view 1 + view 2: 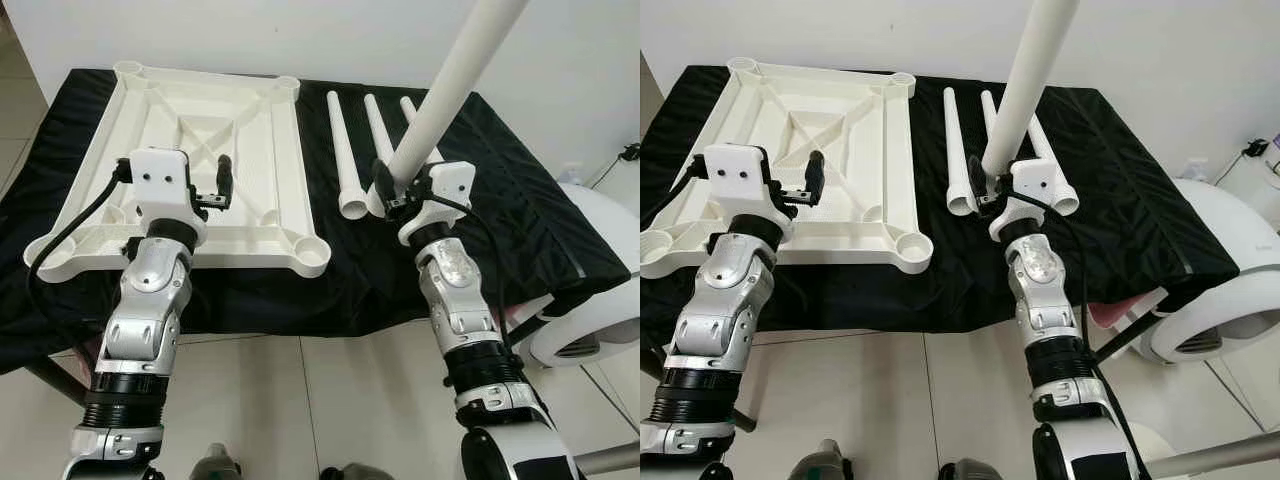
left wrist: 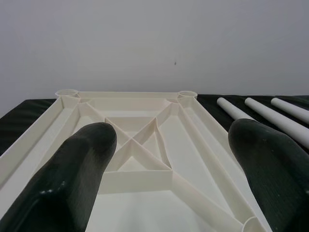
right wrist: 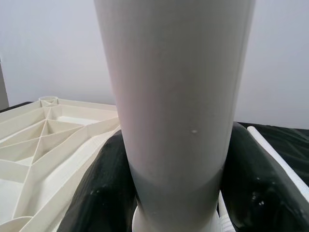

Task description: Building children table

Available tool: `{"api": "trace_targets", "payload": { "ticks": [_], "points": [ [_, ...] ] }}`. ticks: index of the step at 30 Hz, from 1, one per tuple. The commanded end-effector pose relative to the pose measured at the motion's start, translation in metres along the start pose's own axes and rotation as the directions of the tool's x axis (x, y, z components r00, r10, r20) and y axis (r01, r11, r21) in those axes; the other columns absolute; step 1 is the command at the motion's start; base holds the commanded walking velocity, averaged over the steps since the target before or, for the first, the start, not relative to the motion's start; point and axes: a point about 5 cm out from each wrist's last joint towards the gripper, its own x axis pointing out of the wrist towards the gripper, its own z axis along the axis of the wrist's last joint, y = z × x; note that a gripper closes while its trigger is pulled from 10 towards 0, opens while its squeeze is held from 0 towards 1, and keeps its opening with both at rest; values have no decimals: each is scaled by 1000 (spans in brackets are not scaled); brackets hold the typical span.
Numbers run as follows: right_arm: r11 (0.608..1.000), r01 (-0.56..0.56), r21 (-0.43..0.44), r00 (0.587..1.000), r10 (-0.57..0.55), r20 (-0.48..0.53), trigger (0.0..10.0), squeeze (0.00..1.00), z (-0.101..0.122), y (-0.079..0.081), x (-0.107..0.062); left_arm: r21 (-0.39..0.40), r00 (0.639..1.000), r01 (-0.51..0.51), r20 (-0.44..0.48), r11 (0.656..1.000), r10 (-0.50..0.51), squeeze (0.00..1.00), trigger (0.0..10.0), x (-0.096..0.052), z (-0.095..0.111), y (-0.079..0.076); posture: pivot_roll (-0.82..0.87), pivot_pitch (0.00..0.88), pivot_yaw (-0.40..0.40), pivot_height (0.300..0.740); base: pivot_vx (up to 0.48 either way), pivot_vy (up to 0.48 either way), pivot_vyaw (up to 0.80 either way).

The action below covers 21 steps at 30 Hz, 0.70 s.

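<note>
**Leg Held Upright, Ready for Socket Insertion**

Reference landmark: the inverted tabletop (image 1: pixel 190 150), lying underside up on the black cloth (image 1: pixel 500 210), with a round socket at each corner.

Right gripper (image 1: pixel 392 192): positioned to the right of the tabletop, fingers closed around the thick lower end of the held leg (image 1: pixel 455 80). The right wrist view shows a finger pressed to each side of the tube. The leg's long axis stands nearly vertical, tilted slightly, with its free end rising away from the tabletop.

Left gripper (image 1: pixel 222 186): hovering over the near part of the tabletop's ribbed underside, fingers (image 2: pixel 82 164) spread wide apart and holding nothing.

Spare legs (image 1: pixel 345 155): three lie flat on the cloth just right of the tabletop, parallel to its right edge.

Critical relation: the near right socket (image 1: pixel 311 255) lies to the left of the held leg and slightly nearer the robot. The right arm is the nearer arm. The next move probably calls for carrying the leg leftward, keeping it upright, and lowering its base into that socket.
</note>
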Motion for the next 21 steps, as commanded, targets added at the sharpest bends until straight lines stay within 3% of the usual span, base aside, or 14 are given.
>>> {"api": "trace_targets", "payload": {
  "ticks": [1, 21],
  "points": [
    [999, 27, -28, 999, -26, 18, 10000, 0, 3, -9, -2, -19, 998, 56, 14, 998, -56, 0, 10000, 4, 2, -5, 80, 0, -71, 740, 259, 0, 0],
    [998, 43, -37, 999, -42, 18, 10000, 0, 3, -12, -2, -28, 998, 53, 24, 998, -52, 0, 10000, 6, 4, -5, 83, 0, -64, 740, 275, 0, 0]
  ]
}}
